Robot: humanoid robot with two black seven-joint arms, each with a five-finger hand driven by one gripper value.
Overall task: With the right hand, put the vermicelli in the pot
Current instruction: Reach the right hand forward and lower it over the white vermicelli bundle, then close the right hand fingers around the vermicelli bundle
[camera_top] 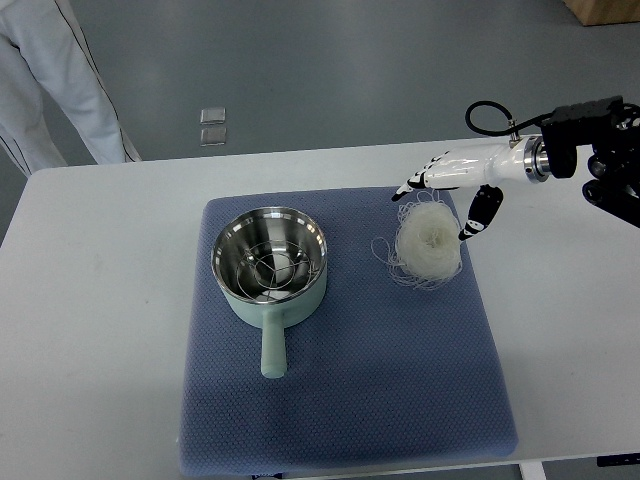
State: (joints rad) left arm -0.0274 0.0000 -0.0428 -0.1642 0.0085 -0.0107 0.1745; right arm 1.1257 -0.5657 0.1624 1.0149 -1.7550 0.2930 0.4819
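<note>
A white nest of vermicelli [428, 245] lies on the blue mat [340, 390], to the right of the pot. The pale green pot [270, 266] has a steel inside with a wire rack, and its handle points toward the near edge. My right hand [440, 205] comes in from the right edge and hovers just above the back of the vermicelli. Its fingers [413, 184] are spread, the thumb [480, 215] hangs down at the right side of the nest, and nothing is held. The left arm is not in view.
The mat lies on a white table [90, 300]. A person in white trousers [50, 80] stands beyond the table's far left corner. Two small square plates [212, 126] sit on the grey floor behind the table.
</note>
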